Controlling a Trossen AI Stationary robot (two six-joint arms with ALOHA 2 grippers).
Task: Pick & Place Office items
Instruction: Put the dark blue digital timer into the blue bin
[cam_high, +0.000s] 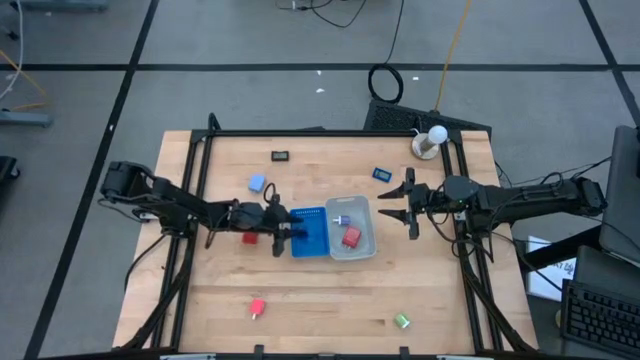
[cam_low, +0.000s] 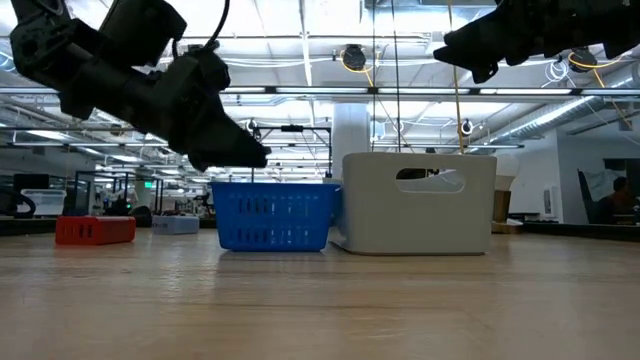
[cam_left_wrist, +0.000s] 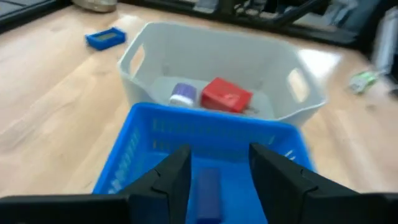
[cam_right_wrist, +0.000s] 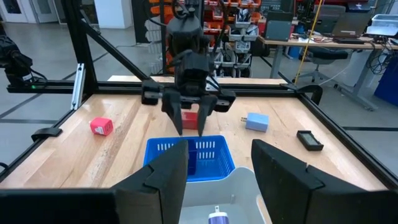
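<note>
My left gripper (cam_high: 283, 232) (cam_left_wrist: 217, 158) hangs open just over the near end of the blue ribbed tray (cam_high: 310, 232) (cam_left_wrist: 168, 134). A dark blue flat piece (cam_left_wrist: 208, 190) lies on the tray's floor below the gap between its fingers. The pale tray (cam_high: 372, 240) (cam_left_wrist: 155, 43) beside it holds a red block (cam_left_wrist: 226, 94) and a small pale piece (cam_left_wrist: 183, 93). A second red block (cam_high: 250, 238) sits on the table by my left gripper. My right gripper (cam_high: 400, 203) (cam_right_wrist: 217, 155) waits open above the table, right of the pale tray.
Loose on the wood lie a pale blue block (cam_high: 257, 184), a black rectangle (cam_high: 280, 155), a dark blue rectangle (cam_high: 381, 174), a red block (cam_high: 257, 308) and a green piece (cam_high: 401, 321). A white knob (cam_high: 430, 140) stands at the far right corner. Black rails (cam_high: 190, 180) frame the table.
</note>
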